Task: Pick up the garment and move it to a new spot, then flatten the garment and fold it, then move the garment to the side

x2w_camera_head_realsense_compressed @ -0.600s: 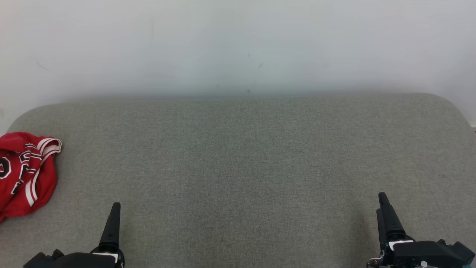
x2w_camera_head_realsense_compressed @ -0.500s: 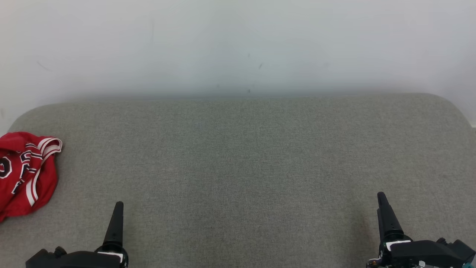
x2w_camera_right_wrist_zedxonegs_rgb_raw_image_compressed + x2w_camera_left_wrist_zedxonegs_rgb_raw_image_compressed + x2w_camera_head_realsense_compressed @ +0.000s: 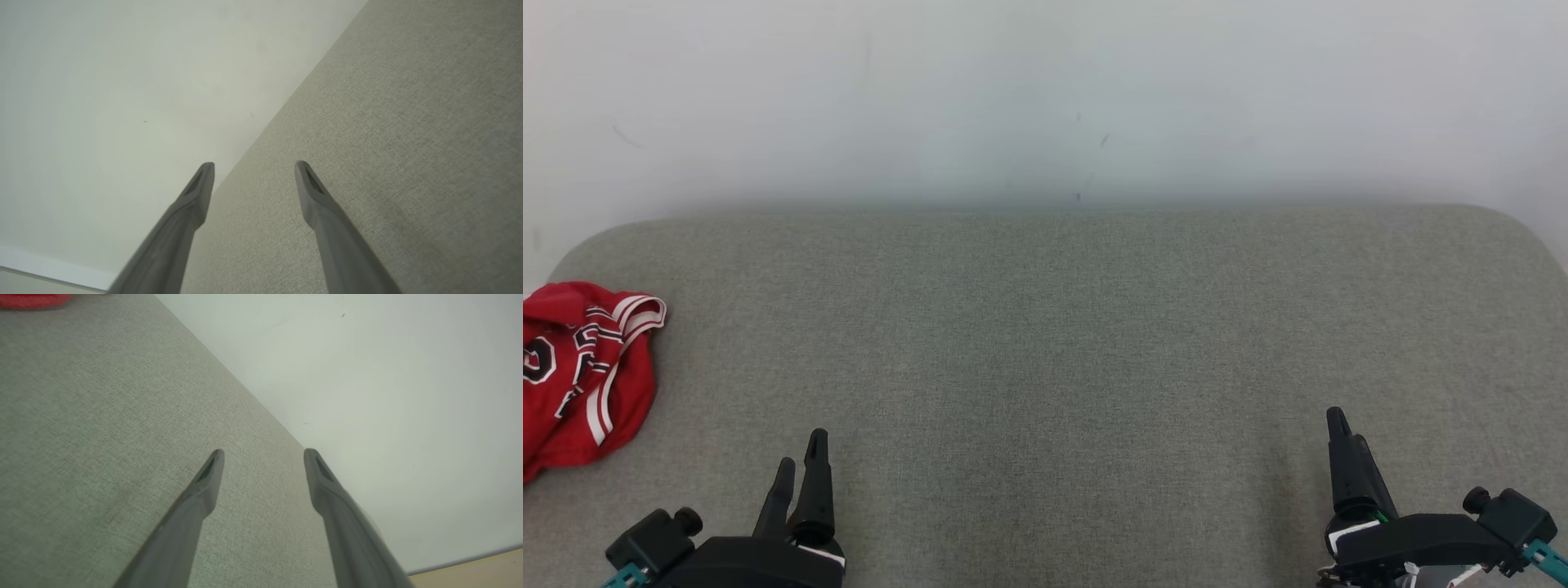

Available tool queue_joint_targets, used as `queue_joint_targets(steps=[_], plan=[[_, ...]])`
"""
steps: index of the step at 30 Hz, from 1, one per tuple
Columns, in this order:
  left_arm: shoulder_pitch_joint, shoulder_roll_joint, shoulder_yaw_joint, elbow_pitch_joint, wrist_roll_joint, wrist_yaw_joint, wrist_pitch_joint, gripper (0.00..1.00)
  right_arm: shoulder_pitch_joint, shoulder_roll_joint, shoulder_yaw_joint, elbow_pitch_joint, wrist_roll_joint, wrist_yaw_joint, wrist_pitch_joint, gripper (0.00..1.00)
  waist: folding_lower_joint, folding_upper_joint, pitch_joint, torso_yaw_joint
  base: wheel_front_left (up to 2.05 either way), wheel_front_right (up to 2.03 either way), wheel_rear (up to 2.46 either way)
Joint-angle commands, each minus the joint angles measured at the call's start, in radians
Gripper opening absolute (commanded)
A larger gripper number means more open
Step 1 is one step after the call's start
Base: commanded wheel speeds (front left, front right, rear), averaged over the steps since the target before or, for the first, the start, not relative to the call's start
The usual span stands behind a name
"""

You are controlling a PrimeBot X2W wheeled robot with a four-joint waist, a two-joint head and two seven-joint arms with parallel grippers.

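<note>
Step in hand: the first, the pick-up, not yet begun. The garment [image 3: 584,371], red with white trim, lies crumpled at the left end of the cushion [image 3: 1045,327], touched by neither arm; part of it runs past the edge of the head view. The left gripper [image 3: 801,451] sits at the cushion's near edge, left of centre, near the garment but apart from it, with its jaws apart and nothing between them. The right gripper [image 3: 1343,429] sits at the cushion's near edge toward the right end, well apart from the garment, jaws likewise apart and empty. A white wall [image 3: 1045,98] stands behind the cushion's far edge. Judgement: the left arm is the better placed. The next move calls for a reach toward the cushion's left end, a descent onto a raised fold, and a firm closure through the cloth — a shallow pinch may slip off the slick fabric. The cushion's middle looks the likely new spot.
</note>
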Motion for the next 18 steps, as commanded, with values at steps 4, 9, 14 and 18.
queue_joint_targets(steps=[4, 9, 14, 18], plan=[[-0.013, 0.017, -0.024, -0.025, 0.101, 0.021, -0.025, 1.00, -0.028, -0.002, 0.003, -0.006, -0.097, 0.005, -0.016, 1.00, -0.0001, 0.0000, 0.003, 0.002, 0.00, 0.00, 0.00], [-0.018, 0.035, -0.056, -0.034, 0.190, 0.041, -0.044, 1.00, -0.034, -0.002, 0.012, 0.003, -0.186, 0.006, -0.027, 1.00, -0.0001, 0.0000, 0.006, 0.004, 0.00, 0.00, 0.00], [-0.019, 0.055, -0.088, -0.044, 0.264, 0.066, -0.063, 1.00, -0.039, -0.003, 0.023, 0.006, -0.271, 0.006, -0.033, 1.00, -0.0001, 0.0000, 0.006, 0.005, 0.00, 0.00, 0.00], [-0.017, 0.067, -0.109, -0.048, 0.318, 0.092, -0.078, 1.00, -0.041, -0.003, 0.028, 0.004, -0.334, 0.006, -0.034, 1.00, -0.0001, 0.0000, 0.004, 0.006, 0.00, 0.00, 0.00]])
